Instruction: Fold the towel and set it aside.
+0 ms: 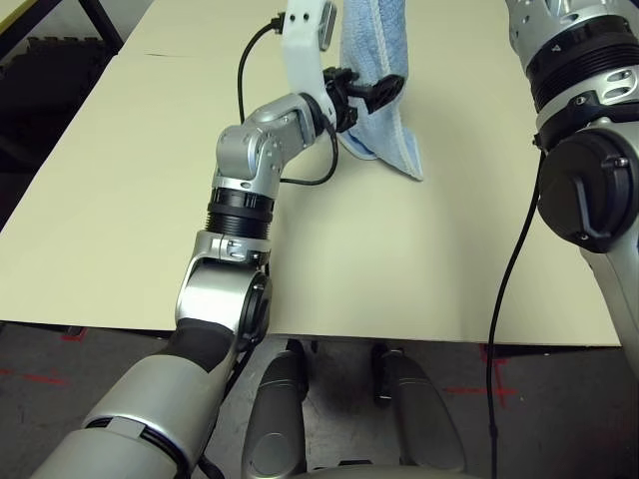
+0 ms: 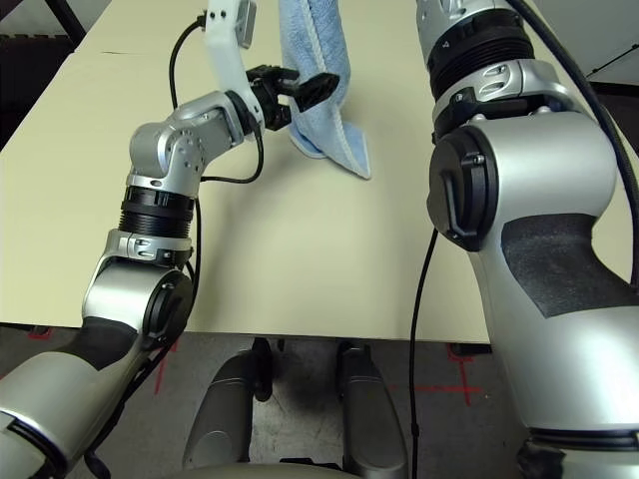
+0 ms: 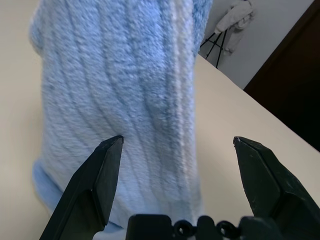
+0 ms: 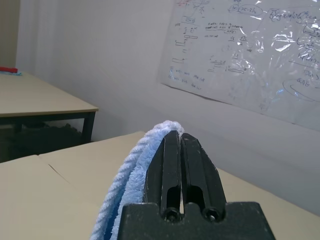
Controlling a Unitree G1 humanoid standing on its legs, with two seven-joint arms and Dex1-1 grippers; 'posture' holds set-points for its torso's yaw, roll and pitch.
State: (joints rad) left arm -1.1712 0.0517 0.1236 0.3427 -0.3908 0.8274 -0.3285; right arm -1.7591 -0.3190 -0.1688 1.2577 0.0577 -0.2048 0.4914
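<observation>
1 light-blue terry cloth towel point(image 1: 382, 70) with pale stitched edging, hanging in a long folded drape above the cream rectangular table point(image 1: 130, 200); its lowest corner is at or just above the tabletop, contact not clear. Pile ribbed in soft diagonal waves.

2 black two-fingered grippers. Right gripper point(image 4: 181, 142): fingers pressed together, pinching the towel's upper fold, the cloth draped over one side of them. Left gripper point(image 3: 177, 145): jaws spread wide, level, at the hanging cloth's lower part, 1 finger point(image 3: 100, 175) in front of the pile, nothing clamped.

1 whiteboard point(image 4: 250, 55) on the far wall, handwriting too small to read.
</observation>
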